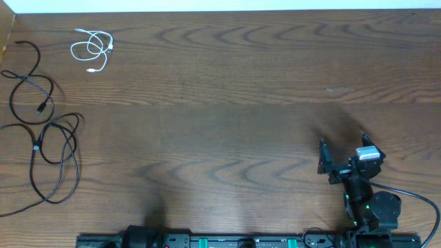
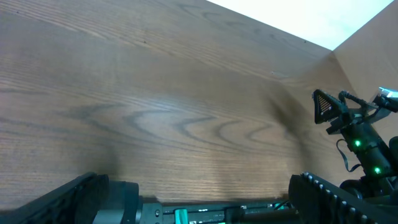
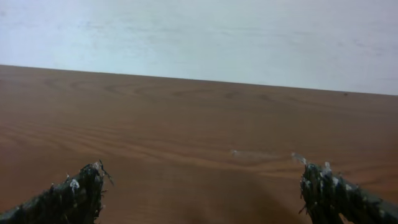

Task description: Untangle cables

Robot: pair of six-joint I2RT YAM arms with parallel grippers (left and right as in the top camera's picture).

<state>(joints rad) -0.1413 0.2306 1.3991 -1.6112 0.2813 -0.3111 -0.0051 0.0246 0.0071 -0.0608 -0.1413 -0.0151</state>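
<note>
Wood everywhere: a brown, grained table, smooth and flat under me. Closest in, my left gripper sits high at the near edge, ridged black fingers spread wide with nothing between them. My right gripper is the same story: jaws wide apart, rough flecked tips, only bare wood in the gap. Both hands are empty and well apart from the work, the right one on the opposite side of the table. That reach is my first worry, since a long stretch across could leave me pinching at a poor angle.

Out to the far left lies the near black cable, thin and floppy in long loose loops, one strand running off the left of view. Tug that too hard and I reckon it slides off the edge. Just beyond is the far black cable, a smaller loop with a little plug. The two come very close, and I can't tell whether they cross. If I grab two strands at once, I'd tighten a snarl instead of opening it. These cords lie flat on the wood, so my fingers could scrape past them. Farthest back sits the white cable, a small neat coil clear of the black ones.
</note>
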